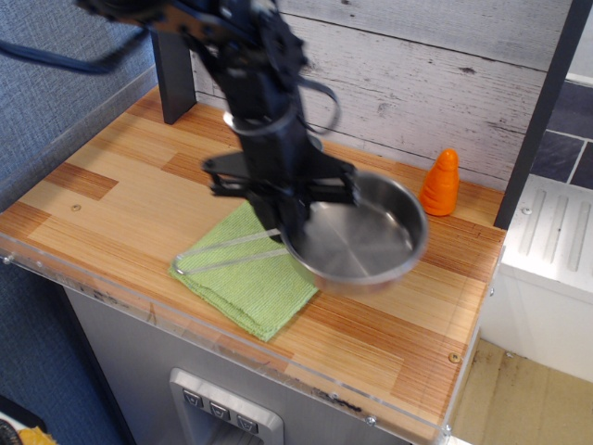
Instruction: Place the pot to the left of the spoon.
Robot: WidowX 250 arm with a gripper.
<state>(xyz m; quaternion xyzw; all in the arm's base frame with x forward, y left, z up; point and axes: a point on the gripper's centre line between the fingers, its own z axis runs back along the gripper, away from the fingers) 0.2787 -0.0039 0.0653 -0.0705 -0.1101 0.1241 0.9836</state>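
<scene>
hand (pixel 289 225) down, clamped, blurred

Pot (pixel 363 239): shiny steel, motion-blurred, apparently lifted off the counter (pixel 120 199), its wire handle (pixel 227 252) reaching left over the green cloth (pixel 248 280).
End effector (pixel 293 225): black, blurred, gripping the pot's near-left rim.
Orange cone toy (pixel 441 183): upright by the back wall, just right of the pot.

Folded green cloth (pixel 243 278) lying flat near the front edge of a wood-grain table (pixel 111 190). Orange cone-shaped toy (pixel 441 183) standing upright at the back right, close to a whitewashed plank wall (pixel 445 65).
</scene>
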